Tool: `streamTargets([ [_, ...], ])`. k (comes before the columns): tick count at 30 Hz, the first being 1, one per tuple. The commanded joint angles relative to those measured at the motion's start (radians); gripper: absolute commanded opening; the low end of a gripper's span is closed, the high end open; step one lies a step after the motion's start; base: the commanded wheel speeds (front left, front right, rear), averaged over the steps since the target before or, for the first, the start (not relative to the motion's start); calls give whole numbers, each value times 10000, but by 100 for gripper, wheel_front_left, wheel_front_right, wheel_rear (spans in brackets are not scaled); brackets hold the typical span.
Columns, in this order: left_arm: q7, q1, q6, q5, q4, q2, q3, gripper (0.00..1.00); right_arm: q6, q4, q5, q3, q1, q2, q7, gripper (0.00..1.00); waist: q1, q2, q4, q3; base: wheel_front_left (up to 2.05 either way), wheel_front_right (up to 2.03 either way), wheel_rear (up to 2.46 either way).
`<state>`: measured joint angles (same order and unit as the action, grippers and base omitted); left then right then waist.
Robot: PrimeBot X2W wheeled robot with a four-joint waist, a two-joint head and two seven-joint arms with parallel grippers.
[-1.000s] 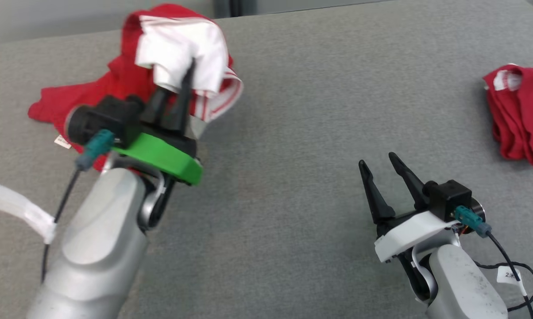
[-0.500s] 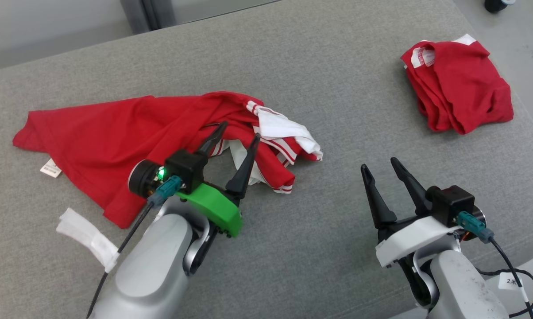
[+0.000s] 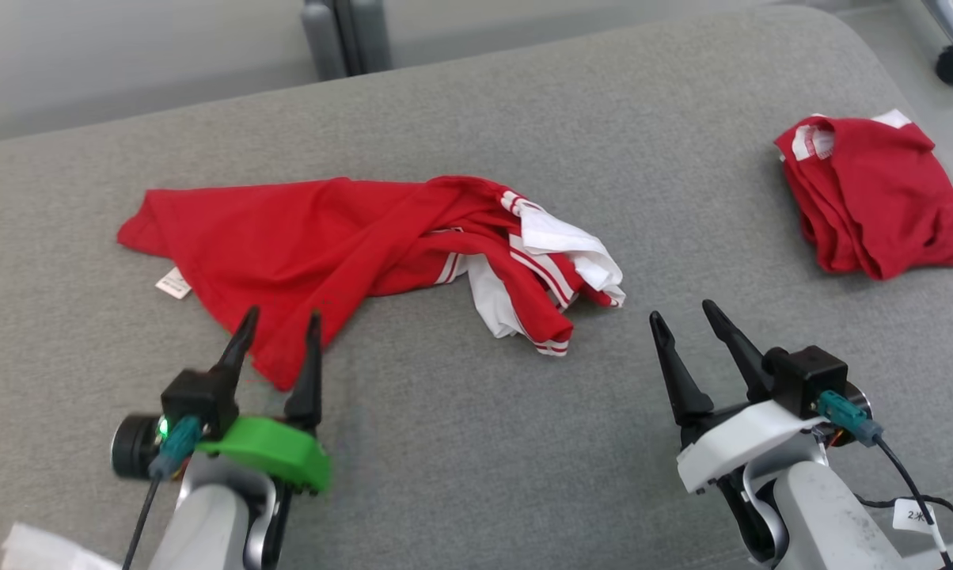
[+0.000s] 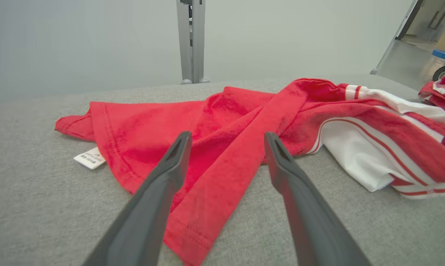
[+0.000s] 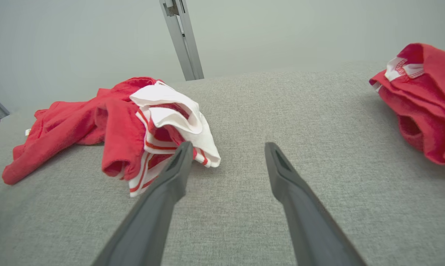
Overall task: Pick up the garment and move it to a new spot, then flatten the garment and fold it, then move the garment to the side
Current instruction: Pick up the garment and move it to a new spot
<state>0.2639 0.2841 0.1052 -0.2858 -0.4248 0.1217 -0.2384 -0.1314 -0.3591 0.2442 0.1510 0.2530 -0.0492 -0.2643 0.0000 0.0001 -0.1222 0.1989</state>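
A red garment (image 3: 302,237) with white, red-striped parts lies crumpled and stretched across the middle of the grey surface; it also shows in the left wrist view (image 4: 222,122) and the right wrist view (image 5: 108,114). My left gripper (image 3: 280,321) is open, its fingertips over the garment's near corner, holding nothing. My right gripper (image 3: 682,310) is open too, standing over bare surface just right of the garment's white end.
A second red garment (image 3: 872,194) lies bunched at the far right of the grey padded surface (image 3: 461,443), near its edge. A white label (image 3: 174,283) sticks out at the garment's left. A grey post (image 3: 346,36) stands behind the surface.
The left gripper held the garment up a second ago, then opened and let it drop; it has drawn back toward me. The camera view has shifted. The right gripper moved a little.
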Motion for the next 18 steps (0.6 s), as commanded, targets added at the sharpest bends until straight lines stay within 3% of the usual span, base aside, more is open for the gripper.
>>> streamTargets([
  [1, 2, -445, -17, 200, 109, -68, 287, 100, 15, -50, -67, -17, -231, -36, 2, 100, 0, -1, 396, -411, 0, 0, 0],
  [9, 2, -2161, 101, 847, 713, -496, 1579, 100, 15, -200, -5, -66, -642, -36, 2, 100, 0, -1, 747, -795, 0, 0, 0],
  [18, 3, -2319, 225, 1079, 819, -685, 1735, 100, 16, -285, -185, -40, -167, -38, 2, 100, 0, -1, 1004, -569, 0, 0, 0],
])
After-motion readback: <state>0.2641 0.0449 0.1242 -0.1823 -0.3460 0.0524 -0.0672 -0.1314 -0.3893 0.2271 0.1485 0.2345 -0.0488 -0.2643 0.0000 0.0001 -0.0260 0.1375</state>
